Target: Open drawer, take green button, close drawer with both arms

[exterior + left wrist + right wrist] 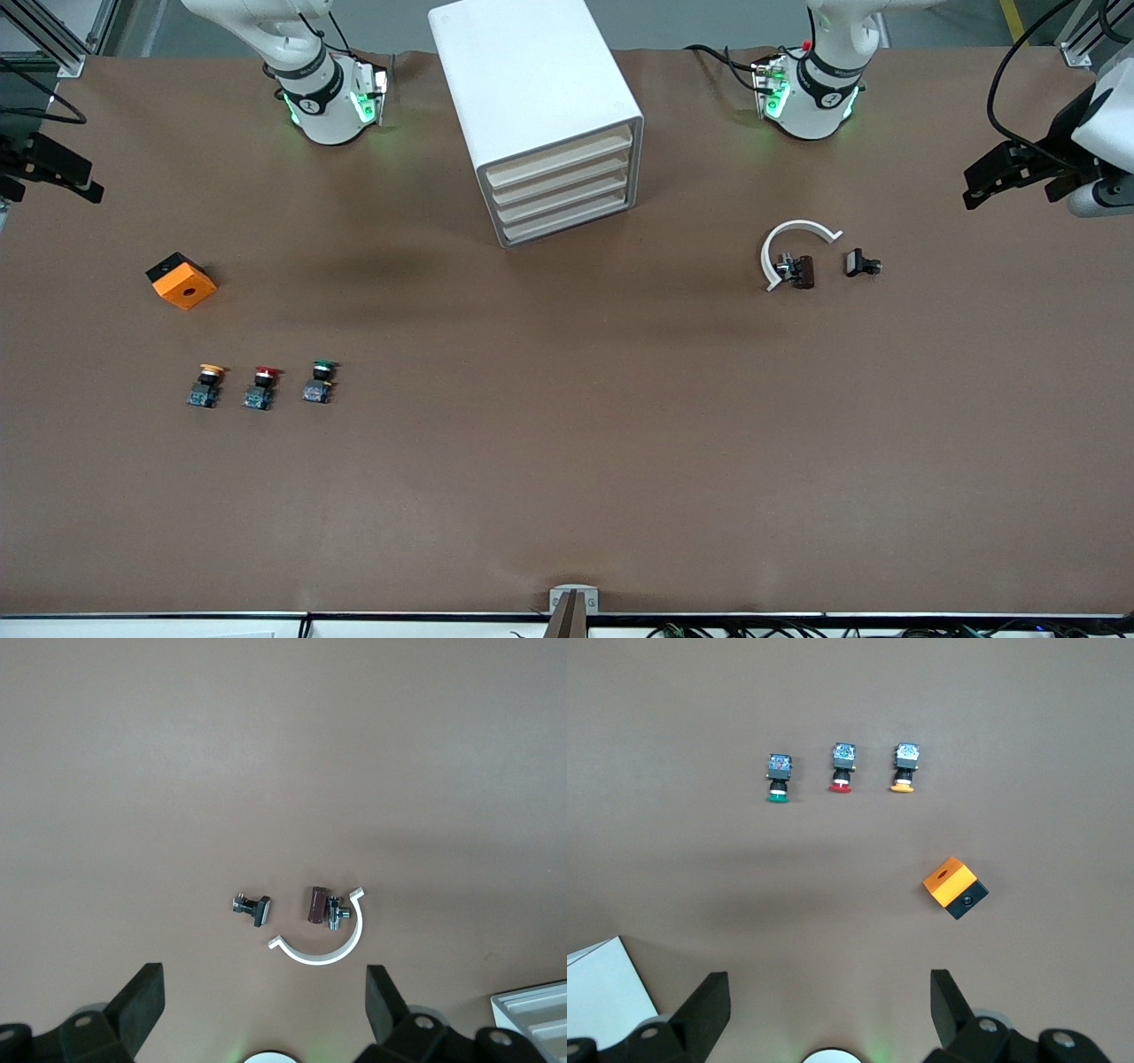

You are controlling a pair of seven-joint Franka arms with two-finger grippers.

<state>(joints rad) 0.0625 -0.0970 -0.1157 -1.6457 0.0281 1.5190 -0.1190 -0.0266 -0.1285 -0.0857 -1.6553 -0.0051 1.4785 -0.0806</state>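
Starting point: we see a brown surface (567, 461) with nothing yet handled; every drawer looks shut, so we judge the first step, opening a drawer, is still ahead.
Nearest row: three small push buttons stand side by side toward the right arm's end of the surface. The green-capped button (320, 380) is the one closest to the middle, with the red-capped button (261, 388) beside it and the yellow-capped button (206, 385) at the outer end.
Orange block: an orange box (182, 281) lies farther from the front camera than the row.
Left arm's end: a white curved clip (791, 249) with a brown part (802, 271) just inside it, and a small black part (860, 263) beside them.
Drawer unit: a white cabinet (532, 106) with four stacked drawers sits farthest, between the two arm bases, turned at an angle.
Left gripper (264, 997): released, fingers spread wide, hanging over the clip area; this arm waits.
Right gripper (828, 997): released, fingers apart, over bare surface between the cabinet and the orange box.
Advice: we would line up with the cabinet's angled front before pulling, steady the cabinet with the other arm, and pull straight along the drawer's travel.
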